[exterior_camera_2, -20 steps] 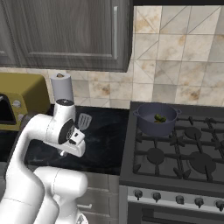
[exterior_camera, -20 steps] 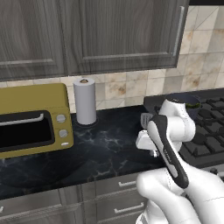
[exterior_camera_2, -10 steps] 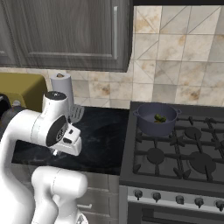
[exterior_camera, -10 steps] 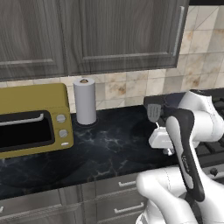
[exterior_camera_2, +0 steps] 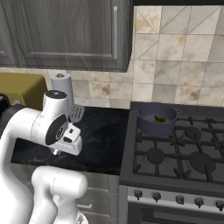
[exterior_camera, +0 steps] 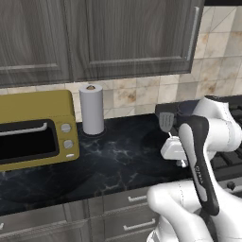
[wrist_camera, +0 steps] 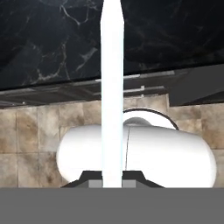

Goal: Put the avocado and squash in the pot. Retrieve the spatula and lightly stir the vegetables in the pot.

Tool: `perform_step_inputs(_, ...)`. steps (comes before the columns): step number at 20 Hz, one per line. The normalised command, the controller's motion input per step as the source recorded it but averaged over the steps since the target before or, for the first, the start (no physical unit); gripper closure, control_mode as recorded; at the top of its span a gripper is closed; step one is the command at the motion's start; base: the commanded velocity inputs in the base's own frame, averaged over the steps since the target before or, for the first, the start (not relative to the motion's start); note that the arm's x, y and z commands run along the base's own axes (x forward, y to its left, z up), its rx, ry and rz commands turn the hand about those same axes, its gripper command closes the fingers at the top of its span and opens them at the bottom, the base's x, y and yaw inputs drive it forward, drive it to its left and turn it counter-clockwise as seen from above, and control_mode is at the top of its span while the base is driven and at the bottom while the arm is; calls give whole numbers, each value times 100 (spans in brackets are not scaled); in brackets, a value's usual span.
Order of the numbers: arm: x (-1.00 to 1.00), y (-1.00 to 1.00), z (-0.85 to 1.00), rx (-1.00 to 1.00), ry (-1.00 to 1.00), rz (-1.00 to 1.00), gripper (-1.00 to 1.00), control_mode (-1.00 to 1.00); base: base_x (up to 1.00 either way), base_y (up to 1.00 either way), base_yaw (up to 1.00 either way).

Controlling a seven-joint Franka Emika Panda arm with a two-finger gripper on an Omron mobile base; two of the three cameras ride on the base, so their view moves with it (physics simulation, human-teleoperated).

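Gripper (wrist_camera: 112, 183): jaws pressed together on the long pale handle of the spatula (wrist_camera: 112, 87). In the hand view the handle runs from 6 o'clock straight up to 12 o'clock, between the two dark fingertips (wrist_camera: 89, 177), which sit tight against it on either side.

Spatula head: in the left base view the slotted grey head (exterior_camera: 166, 121) stands above the black marble counter (exterior_camera: 118, 156), at about 11 o'clock from the white wrist block. It is upright, with the flat face toward the camera. In the right base view the same head (exterior_camera_2: 76, 113) pokes out at 2 o'clock from the big round arm joint, just beside the paper towel roll (exterior_camera_2: 62, 87).

Pot (exterior_camera_2: 156, 119): dark blue-grey, on the rear left burner of the stove (exterior_camera_2: 175, 153), at 3 o'clock from the spatula head and well apart from it. Inside, a small green-yellow patch is visible; the avocado (exterior_camera_2: 158, 117) and the squash (exterior_camera_2: 162, 119) cannot be cleanly told apart at this size.

Other items: yellow toaster oven (exterior_camera: 33, 130) at the 9 o'clock side of the counter in the left base view, with the paper towel roll (exterior_camera: 91, 109) upright just to its right, against the tiled wall. Grey cabinets (exterior_camera: 94, 38) hang above.
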Motion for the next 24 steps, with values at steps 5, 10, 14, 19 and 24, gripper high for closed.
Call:
perform_step_inputs(5,0,0,0,0,0,0,100,100,-70,0,-7)
perform_step_inputs(10,0,0,0,0,0,0,100,100,-44,-17,-9)
perform_step_inputs(14,0,0,0,0,0,0,100,100,-22,-98,-17)
perform_step_inputs(19,0,0,0,0,0,0,100,100,3,-100,-12)
perform_step_inputs(24,0,0,0,0,0,0,100,100,49,-100,-2)
